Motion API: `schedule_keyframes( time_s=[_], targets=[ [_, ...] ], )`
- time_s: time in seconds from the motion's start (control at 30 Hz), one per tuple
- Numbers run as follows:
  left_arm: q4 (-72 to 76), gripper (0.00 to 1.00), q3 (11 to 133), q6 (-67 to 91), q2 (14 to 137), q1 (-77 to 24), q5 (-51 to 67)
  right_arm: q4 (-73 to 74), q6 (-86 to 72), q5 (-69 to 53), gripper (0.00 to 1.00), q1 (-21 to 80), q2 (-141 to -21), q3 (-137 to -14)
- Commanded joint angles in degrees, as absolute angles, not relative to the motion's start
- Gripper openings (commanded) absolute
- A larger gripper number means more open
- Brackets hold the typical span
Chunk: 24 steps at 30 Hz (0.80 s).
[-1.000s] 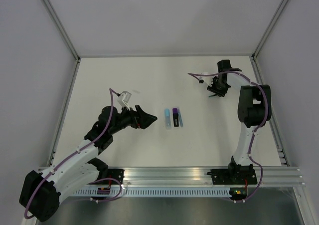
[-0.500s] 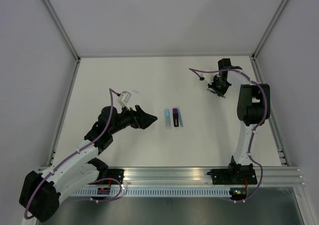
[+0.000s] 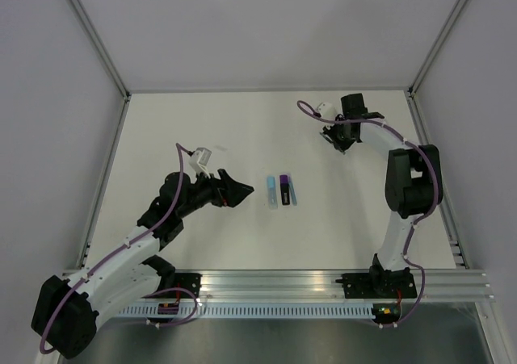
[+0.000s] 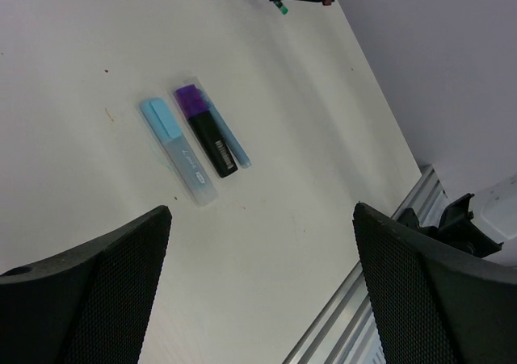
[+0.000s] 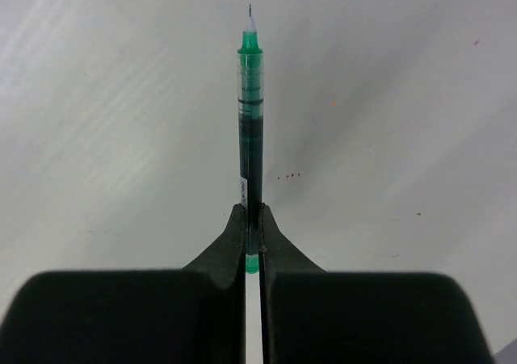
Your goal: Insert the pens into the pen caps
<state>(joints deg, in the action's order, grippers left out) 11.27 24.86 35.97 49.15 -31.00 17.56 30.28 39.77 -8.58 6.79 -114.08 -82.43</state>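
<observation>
My right gripper (image 5: 254, 223) is shut on the thin dark green pen (image 5: 250, 122). The pen points straight out from the jaws, tip bare, above the white table. In the top view this gripper (image 3: 334, 136) is at the far right of the table. My left gripper (image 3: 245, 190) is open and empty, just left of the things at the table's middle. There, side by side, lie the light blue marker (image 4: 179, 152) with its light blue cap end (image 4: 157, 114), the black marker (image 4: 212, 136) with its purple end (image 4: 191, 100), and the slim bluish cap (image 4: 236, 149) against its right side.
The table (image 3: 202, 130) is walled on three sides. An aluminium rail (image 3: 323, 283) runs along the near edge and carries both arm bases. The right arm's cable (image 3: 311, 115) loops out to the left of its wrist.
My right gripper has swung left and towards the back of the table with the green pen in it, its wrist turning. The left arm and the markers have not moved.
</observation>
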Motion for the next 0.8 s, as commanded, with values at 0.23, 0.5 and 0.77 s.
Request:
schedule_keyframes(
  time_s=[0.23,0.5,0.77],
  targets=[
    [13.0,0.97,26.4,42.4,49.4,-31.0,10.6,12.7,19.2,-13.3,0.0,17.0,-93.8,-72.9],
    [11.8,0.91,35.0,47.5,57.6,-29.5,15.9,2.7,0.5,-1.0,0.0,34.4,-86.5,-62.2],
    [8.3,0.9,41.5,41.4,63.0,-29.4,14.8,-8.5,-16.9,0.2,0.0,43.0,-78.2,-49.1]
  ],
)
